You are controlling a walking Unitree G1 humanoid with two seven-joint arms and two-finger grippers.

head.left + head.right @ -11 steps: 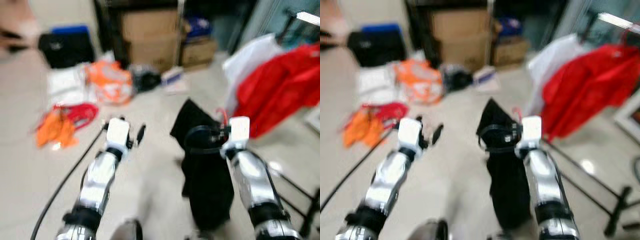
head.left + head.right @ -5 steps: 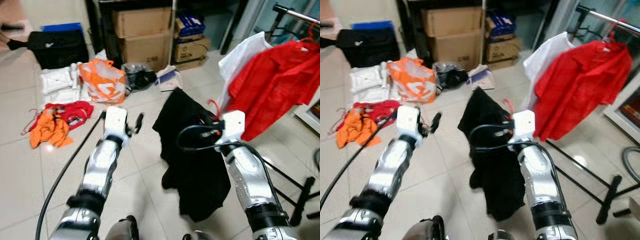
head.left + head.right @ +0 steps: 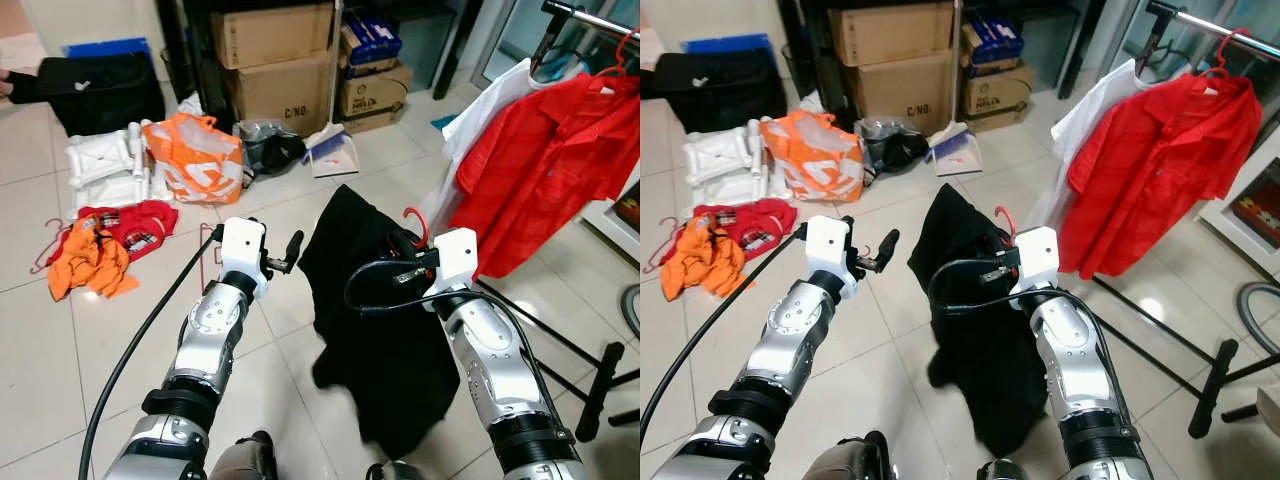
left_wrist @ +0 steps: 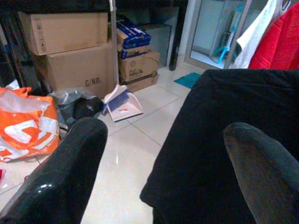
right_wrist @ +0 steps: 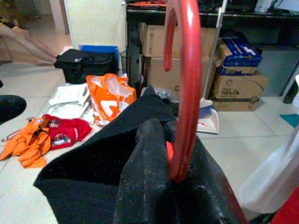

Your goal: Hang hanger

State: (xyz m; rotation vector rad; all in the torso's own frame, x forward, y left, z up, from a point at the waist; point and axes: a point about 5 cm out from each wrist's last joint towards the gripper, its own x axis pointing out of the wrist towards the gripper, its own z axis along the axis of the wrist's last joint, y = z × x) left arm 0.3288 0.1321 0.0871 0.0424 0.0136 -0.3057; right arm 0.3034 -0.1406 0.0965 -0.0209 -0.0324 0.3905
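The right gripper (image 3: 405, 262) is closed on a red hanger (image 3: 416, 226) with a black garment (image 3: 375, 330) hanging from it. The hook of the hanger sticks up above the black fingers, and in the right wrist view the red hook (image 5: 184, 79) stands tall right in front of the camera. The black garment hangs down in front of the robot, between its two arms, and its bottom end is just above the tile floor (image 3: 40, 340).

The left gripper (image 3: 285, 255) is held up beside the black garment. Its two fingers are apart and hold nothing. In the left wrist view, the fingers (image 4: 70, 172) sit wide, with the black cloth just past them.

On the robot's right a red shirt (image 3: 545, 165) and a white shirt (image 3: 480, 110) hang on a clothes rail (image 3: 590, 17).

Half a second ago the picture was a bit lower and more to the side. Now the camera sees more of the rail and the red shirt. A second ago all was blurry; now it is sharp. The black garment is still in the right gripper, as before.

Farther off there are cardboard boxes (image 3: 275, 60), an orange bag (image 3: 195, 160), a dustpan (image 3: 335, 155), and orange and red clothes (image 3: 100, 250) on the floor.
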